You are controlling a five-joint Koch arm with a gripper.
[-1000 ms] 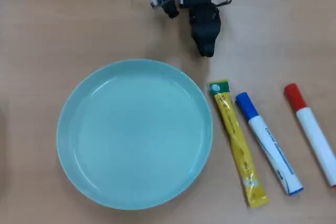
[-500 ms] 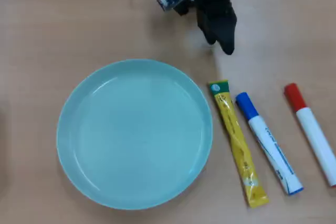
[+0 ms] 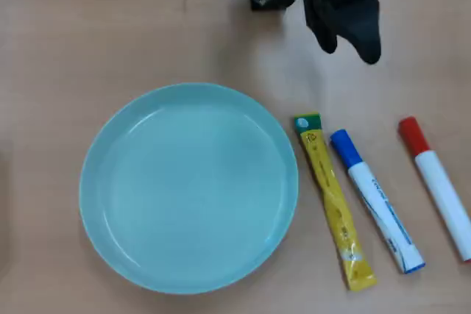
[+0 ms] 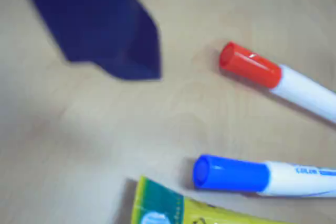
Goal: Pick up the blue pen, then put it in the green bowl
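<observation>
- Pale wooden bench point(image 3: 88, 42): my black hand point(image 3: 353, 45) has swung right, toward the markers, fingers apart, empty.
- White blue-capped pen point(image 3: 375, 200) lies untouched between yellow sachet point(image 3: 335, 207) and red-capped marker point(image 3: 438, 185), outside the mint-green bowl point(image 3: 96, 182); reaching remains.

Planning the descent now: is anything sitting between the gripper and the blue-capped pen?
No. Bare table separates the black gripper from the blue-capped white pen. The long yellow sachet lies beside it on the round mint-green bowl side, blocking a straight slide there.
</observation>
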